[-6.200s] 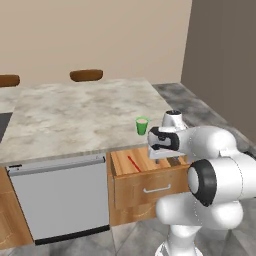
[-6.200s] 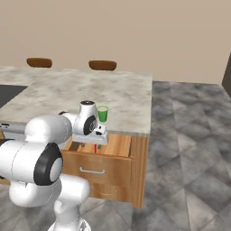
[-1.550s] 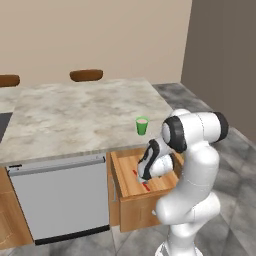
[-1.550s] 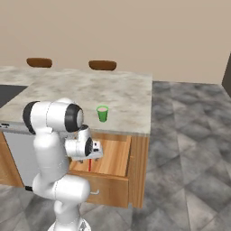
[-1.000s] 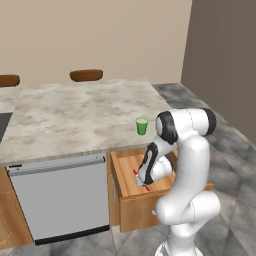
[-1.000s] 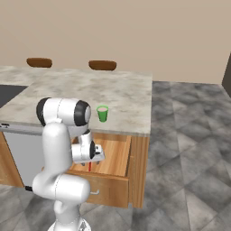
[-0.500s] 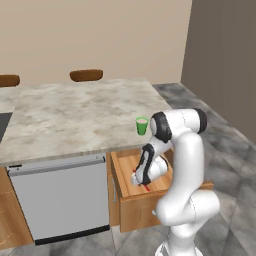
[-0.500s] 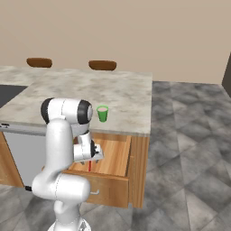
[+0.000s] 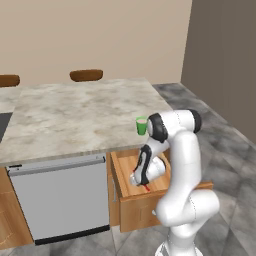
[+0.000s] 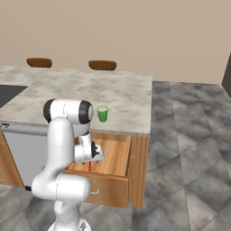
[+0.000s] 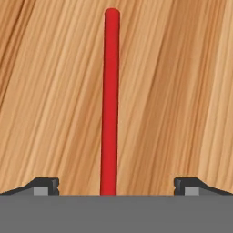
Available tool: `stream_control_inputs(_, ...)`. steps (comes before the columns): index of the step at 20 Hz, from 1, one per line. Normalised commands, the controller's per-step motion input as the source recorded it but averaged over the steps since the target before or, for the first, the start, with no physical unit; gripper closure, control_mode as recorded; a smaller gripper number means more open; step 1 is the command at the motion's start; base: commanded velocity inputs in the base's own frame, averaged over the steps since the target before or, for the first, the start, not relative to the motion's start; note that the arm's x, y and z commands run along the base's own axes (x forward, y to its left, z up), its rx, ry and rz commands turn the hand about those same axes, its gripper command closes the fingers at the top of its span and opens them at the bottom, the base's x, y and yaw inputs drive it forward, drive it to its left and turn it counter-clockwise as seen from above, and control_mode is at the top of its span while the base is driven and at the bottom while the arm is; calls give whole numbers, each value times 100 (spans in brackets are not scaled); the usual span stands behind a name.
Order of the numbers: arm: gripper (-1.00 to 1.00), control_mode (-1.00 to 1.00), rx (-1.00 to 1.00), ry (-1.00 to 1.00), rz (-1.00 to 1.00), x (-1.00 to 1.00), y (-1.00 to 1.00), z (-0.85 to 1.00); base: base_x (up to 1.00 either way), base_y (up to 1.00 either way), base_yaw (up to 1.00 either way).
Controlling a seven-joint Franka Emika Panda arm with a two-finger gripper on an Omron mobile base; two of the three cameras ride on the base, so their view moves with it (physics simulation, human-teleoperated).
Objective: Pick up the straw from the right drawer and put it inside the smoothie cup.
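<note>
the gripper (image 11: 116, 184) stands low in the right drawer (image 9: 131, 199), jaws spread wide, one dark tip on each side of the straw (image 11: 110, 100). the straw, a thin smooth red rod, lies flat on the grained wooden floor. the small green tapered smoothie cup (image 10: 103, 113) sits on the marbled counter (image 10: 81, 90) near its front edge.

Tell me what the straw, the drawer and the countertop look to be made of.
The straw: smooth uniform red, probably plastic, matte. The right drawer: light-brown wood, visible streaked grain. The countertop: mottled grey-beige, stone-like, perhaps marble or granite.
</note>
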Motion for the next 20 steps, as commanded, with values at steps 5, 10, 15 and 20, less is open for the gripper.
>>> stream_control_inputs(5, -100, -100, 0, 0, 0, 15, 0, -23, 0, 0, 0)
stream_control_inputs(10, -100, -100, 0, 0, 0, 12, -6, -33, 0, 0, 0)
stream_control_inputs(15, 100, -100, 0, 2, 0, 0, -11, -45, 0, 0, 0)
stream_control_inputs(20, 100, -100, 0, 17, -1, -46, -25, -26, 0, 0, 0)
